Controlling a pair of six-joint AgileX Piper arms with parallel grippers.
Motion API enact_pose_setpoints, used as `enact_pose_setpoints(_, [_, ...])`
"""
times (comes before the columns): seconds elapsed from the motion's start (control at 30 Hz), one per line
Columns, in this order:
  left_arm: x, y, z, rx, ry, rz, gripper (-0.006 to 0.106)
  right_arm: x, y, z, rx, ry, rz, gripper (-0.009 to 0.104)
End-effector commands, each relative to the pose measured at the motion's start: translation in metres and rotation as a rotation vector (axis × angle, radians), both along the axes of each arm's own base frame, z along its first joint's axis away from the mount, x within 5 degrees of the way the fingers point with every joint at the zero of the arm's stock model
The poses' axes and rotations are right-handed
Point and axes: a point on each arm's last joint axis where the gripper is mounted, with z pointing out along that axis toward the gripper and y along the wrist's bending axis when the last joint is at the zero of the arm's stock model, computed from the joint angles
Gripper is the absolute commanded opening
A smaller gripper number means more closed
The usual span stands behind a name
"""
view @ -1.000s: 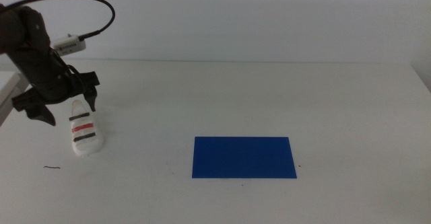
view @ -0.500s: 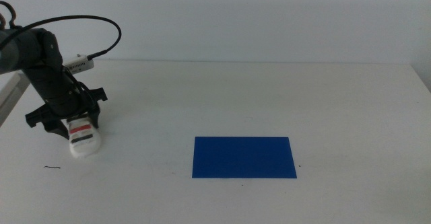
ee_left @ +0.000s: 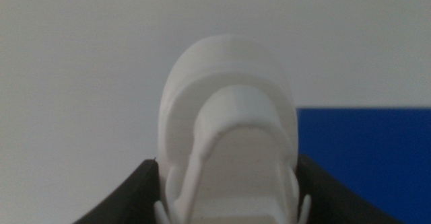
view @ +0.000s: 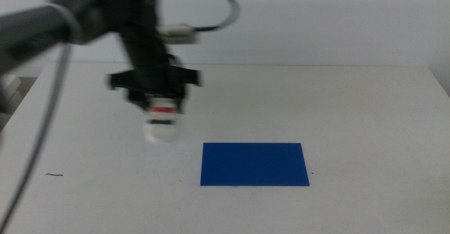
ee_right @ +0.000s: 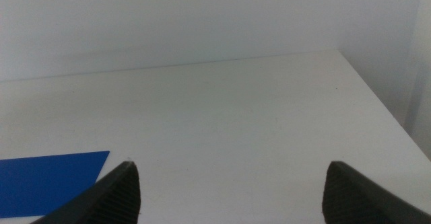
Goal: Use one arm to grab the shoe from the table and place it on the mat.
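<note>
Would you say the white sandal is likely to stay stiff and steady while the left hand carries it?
Probably stiff: the sandal juts from the left hand without drooping. It seems light, since only its rear is clamped. Its smooth, rounded sole may be slippery, so it could pivot in a fast move.

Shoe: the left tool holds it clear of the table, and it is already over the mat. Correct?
Not quite. The left tool does hold the shoe off the table, but the middle view shows it short of the mat, to its left and not over it. The right tool waits open, away from the shoe.
</note>
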Motion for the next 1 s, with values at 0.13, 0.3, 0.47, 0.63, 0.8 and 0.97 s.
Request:
enact_pose_setpoints(0.13, [-0.006, -0.106, -0.015, -0.049, -0.019, -0.172, -0.002, 0.0, 0.0, 0.0, -0.01, -0.009, 0.001, 0.079])
enact_pose_setpoints(0.3, [-0.006, -0.144, -0.027, -0.052, -0.048, -0.229, -0.002, 0.0, 0.0, 0.0, -0.01, -0.009, 0.001, 0.079])
enact_pose_setpoints(0.47, [-0.011, -0.154, -0.034, -0.016, -0.052, -0.456, -0.002, 0.0, 0.0, 0.0, -0.01, -0.009, 0.001, 0.079])
enact_pose_setpoints(0.63, [-0.014, -0.158, -0.034, 0.019, -0.091, -0.969, -0.002, 0.0, 0.0, 0.0, -0.01, -0.009, 0.001, 0.079])
enact_pose_setpoints(0.8, [-0.015, -0.161, -0.042, 0.084, -0.134, -1.448, -0.002, 0.0, 0.0, 0.0, -0.01, -0.009, 0.001, 0.079])
enact_pose_setpoints(0.97, [-0.014, -0.162, -0.05, 0.071, -0.128, -1.525, -0.002, 0.0, 0.0, 0.0, -0.01, -0.009, 0.001, 0.079])
